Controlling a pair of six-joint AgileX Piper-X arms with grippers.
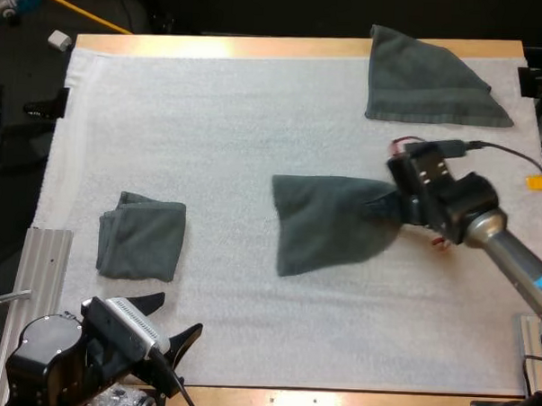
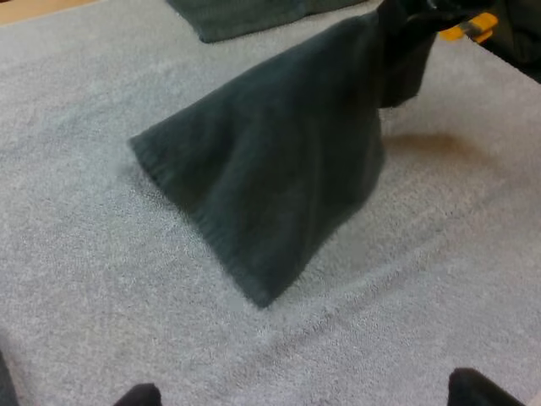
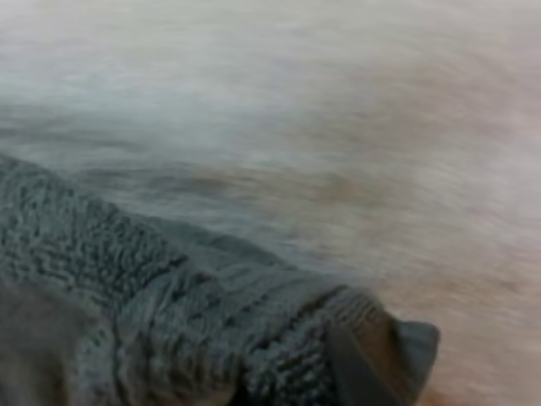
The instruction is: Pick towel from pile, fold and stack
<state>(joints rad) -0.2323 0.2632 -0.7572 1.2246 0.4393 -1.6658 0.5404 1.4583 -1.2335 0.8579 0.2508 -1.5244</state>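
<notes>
The right gripper [image 1: 390, 206] had its jaws clamped on one corner of a dark grey-green towel [image 1: 328, 225] near the middle of the white mat [image 1: 256, 121]. That corner was raised, and the towel's opposite edge rested on the mat. The left gripper [image 1: 170, 317] hovered at the near left, jaws spread apart and gripping nothing, near a folded towel [image 1: 142, 236]. A third towel [image 1: 429, 80] lay spread at the far right corner, reaching over the wooden tabletop [image 1: 224, 45].

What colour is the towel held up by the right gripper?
The towel is plain dark grey-green; the left wrist view shows it best.
</notes>
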